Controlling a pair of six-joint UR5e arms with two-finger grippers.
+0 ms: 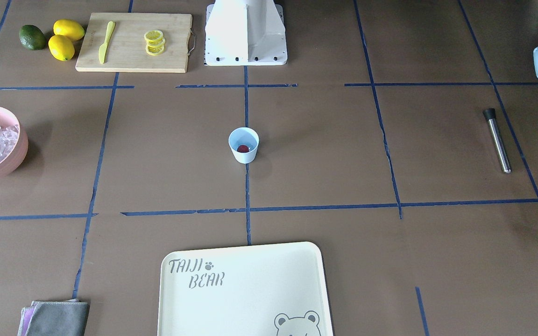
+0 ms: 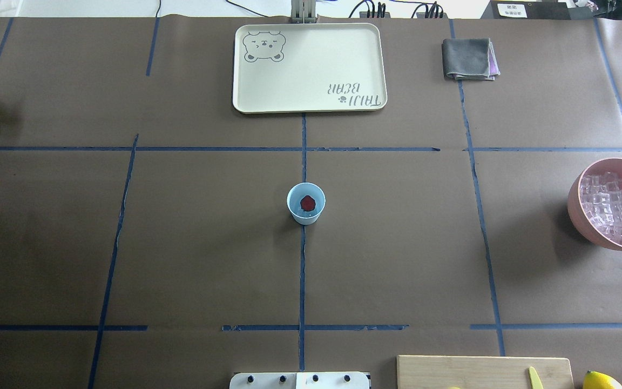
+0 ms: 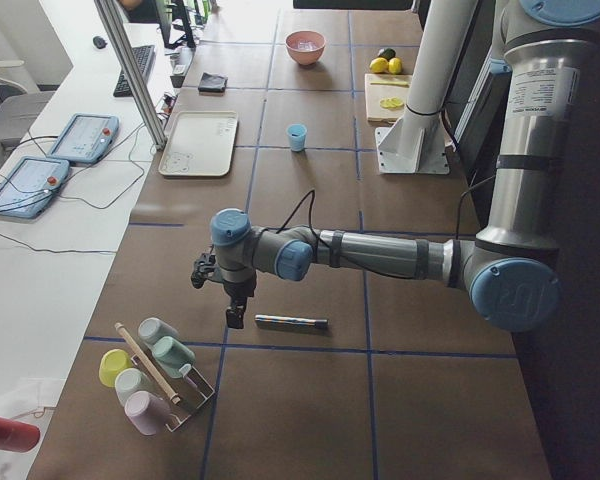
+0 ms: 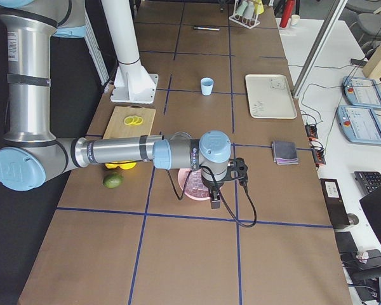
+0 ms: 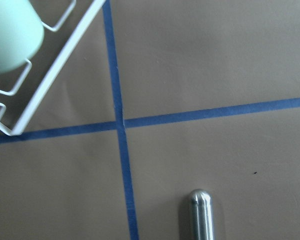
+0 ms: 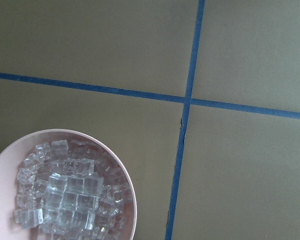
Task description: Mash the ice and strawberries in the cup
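Left end effector [image 3: 234, 318] hangs above the tabletop [image 2: 208, 243] beside one steel rod [image 1: 497, 140]. Right end effector [image 4: 214, 202] hangs by one pink bowl [image 2: 575, 212] heaped with many cubes of ice [image 2: 616, 208]. How far either is open cannot be told, but neither grips anything. One cup [image 2: 305, 218] stands mid-tabletop with one strawberry [image 2: 308, 202] inside, well apart from both end effectors.

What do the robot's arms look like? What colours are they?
The left arm and right arm are shiny silver tubes with round light-blue joint caps. The small black left end effector and right end effector each have a thin black cable looping nearby.
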